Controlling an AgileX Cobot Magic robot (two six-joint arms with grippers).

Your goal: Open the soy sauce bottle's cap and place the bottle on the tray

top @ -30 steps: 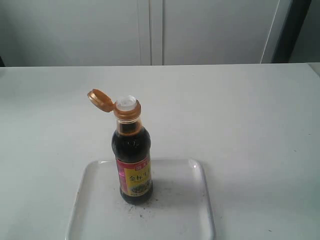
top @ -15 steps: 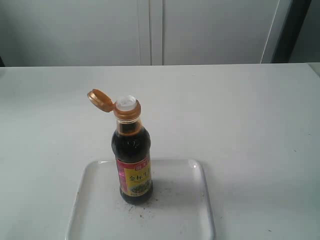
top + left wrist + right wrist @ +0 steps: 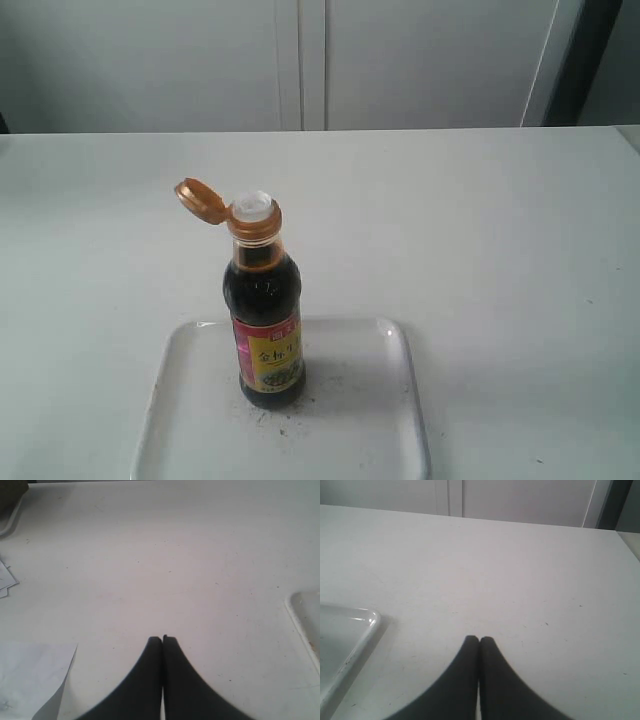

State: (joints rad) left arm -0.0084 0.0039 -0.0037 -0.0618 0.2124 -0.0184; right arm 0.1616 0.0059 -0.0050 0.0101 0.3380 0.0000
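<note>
The tray (image 3: 370, 420) at the near table (image 3: 500, 230) edge carries the upright soy sauce bottle (image 3: 266, 320), its cap (image 3: 200, 200) flipped open, while the left gripper (image 3: 162, 639) and right gripper (image 3: 479, 640) rest fully closed, empty, apart from it.

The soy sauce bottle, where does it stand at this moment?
In the exterior view the soy sauce bottle stands upright on the tray, left of the tray's middle, near its far rim, with its cap flipped open to the left.
</note>
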